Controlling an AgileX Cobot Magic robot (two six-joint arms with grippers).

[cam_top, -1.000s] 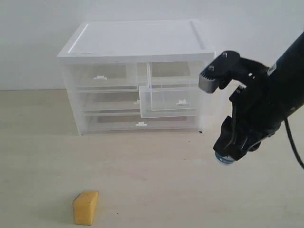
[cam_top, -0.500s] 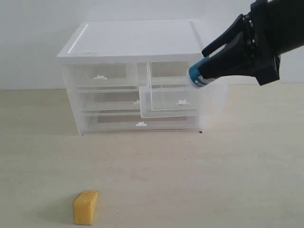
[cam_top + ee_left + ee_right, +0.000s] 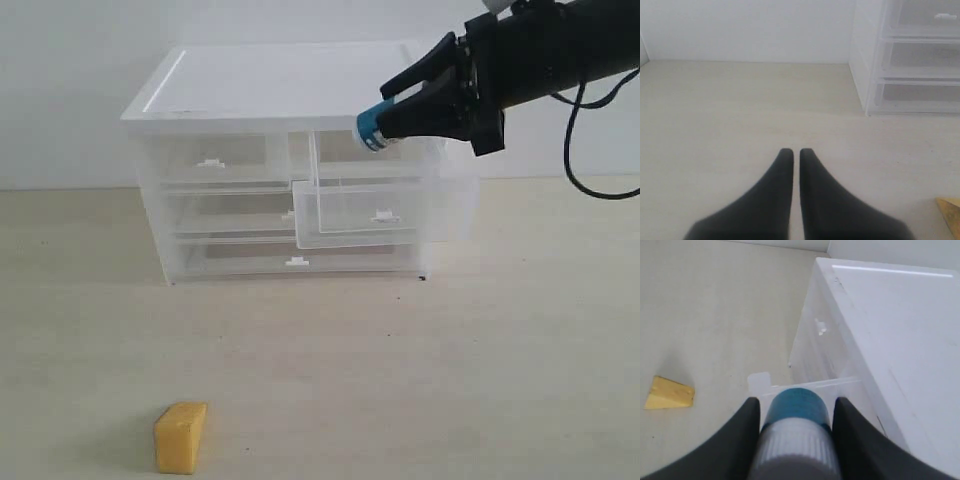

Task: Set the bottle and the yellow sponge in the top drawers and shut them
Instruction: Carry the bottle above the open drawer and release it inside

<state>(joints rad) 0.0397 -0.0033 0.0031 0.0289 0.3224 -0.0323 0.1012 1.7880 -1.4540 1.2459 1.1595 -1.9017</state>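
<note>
Teal-labelled bottle (image 3: 374,126) between right fingers (image 3: 742,437), above open top drawer (image 3: 345,228)

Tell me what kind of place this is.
Probably a robot test bench, not a home: a bare pale table against a plain white wall, a small plastic drawer cabinet and a yellow sponge on it, and the black right hand holding a bottle above an open drawer.

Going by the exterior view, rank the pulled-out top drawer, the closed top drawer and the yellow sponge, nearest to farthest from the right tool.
1. Pulled-out top drawer, just under the right tool.
2. Closed top drawer, further left.
3. Yellow sponge, far off at front left.
</note>
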